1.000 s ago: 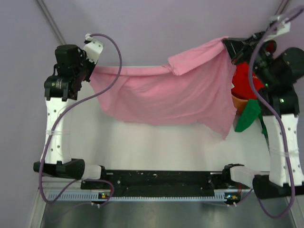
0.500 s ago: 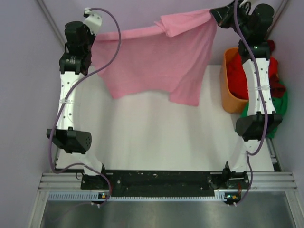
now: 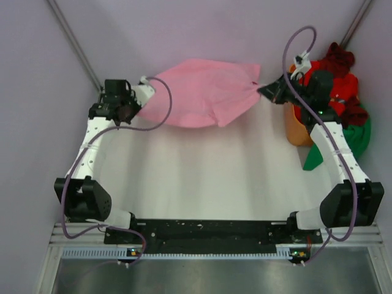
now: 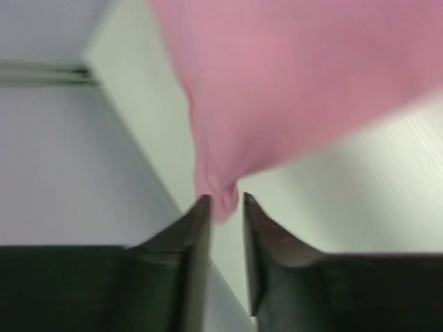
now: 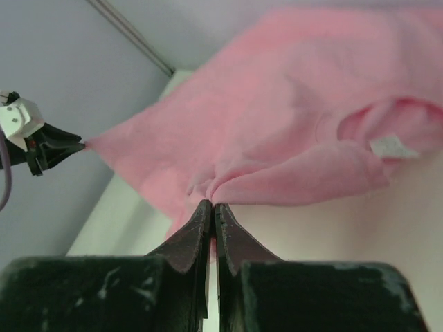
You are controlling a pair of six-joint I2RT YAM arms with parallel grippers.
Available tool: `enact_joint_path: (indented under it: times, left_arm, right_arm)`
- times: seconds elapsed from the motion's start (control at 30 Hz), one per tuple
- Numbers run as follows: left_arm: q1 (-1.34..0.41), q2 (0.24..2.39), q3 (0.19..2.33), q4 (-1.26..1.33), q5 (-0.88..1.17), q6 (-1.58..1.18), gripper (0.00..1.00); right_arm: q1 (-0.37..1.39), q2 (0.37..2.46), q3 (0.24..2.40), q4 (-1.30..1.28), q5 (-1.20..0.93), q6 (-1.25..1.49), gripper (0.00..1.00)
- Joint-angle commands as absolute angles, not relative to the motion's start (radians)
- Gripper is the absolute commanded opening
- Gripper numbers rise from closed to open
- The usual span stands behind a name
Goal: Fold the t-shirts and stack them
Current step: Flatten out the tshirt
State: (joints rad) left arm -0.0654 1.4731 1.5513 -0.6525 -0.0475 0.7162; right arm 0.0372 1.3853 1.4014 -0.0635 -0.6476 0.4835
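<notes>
The light pink t-shirt point(image 3: 202, 92) is stretched between both grippers, low over the far edge of the white table point(image 3: 202, 171). My left gripper point(image 3: 141, 105) pinches its left corner; in the left wrist view the jaws stand narrowly apart with a tip of the pink t-shirt point(image 4: 297, 83) between them at the left gripper point(image 4: 225, 202). My right gripper point(image 3: 264, 90) is shut on the shirt's right edge; in the right wrist view the right gripper point(image 5: 212, 205) clamps a bunched fold of the pink t-shirt point(image 5: 277, 124), collar and label visible. The left gripper point(image 5: 76, 146) shows there too, holding the taut corner.
An orange basket point(image 3: 294, 131) stands at the table's far right, behind my right arm. Bright red t-shirts point(image 3: 334, 76) are heaped in it, dark maroon cloth point(image 3: 338, 55) on top, and a green t-shirt point(image 3: 358, 138) hangs over its right side. Lilac walls close in all round.
Both arms have swung the pink t-shirt from held high and hanging down to the far edge of the table. It now lies lower and more bunched.
</notes>
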Motion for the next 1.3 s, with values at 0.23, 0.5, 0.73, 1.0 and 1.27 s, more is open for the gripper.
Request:
enact_joint_path:
  times: [0.23,0.5,0.73,1.0,1.27]
  left_arm:
    - [-0.064,1.477,1.151,-0.962,0.175,0.928,0.57]
    - [-0.038,1.555,1.198,-0.772,0.127,0.847,0.54]
    - [-0.006,1.669,1.295,-0.743,0.163,0.790,0.52]
    - [0.063,1.744,1.373,-0.725,0.170,0.657,0.52]
    - [0.061,1.805,1.329,-0.732,0.172,0.635,0.53]
  right_arm:
    - [-0.046,1.456,1.097,-0.354,-0.322,0.396,0.56]
    - [0.142,1.434,1.117,-0.357,-0.237,0.154,0.57]
    - [0.396,1.653,1.256,-0.469,-0.258,0.043,0.54]
    - [0.523,1.834,1.308,-0.474,-0.124,0.025,0.57]
    - [0.525,1.910,1.298,-0.512,-0.078,0.034,0.33]
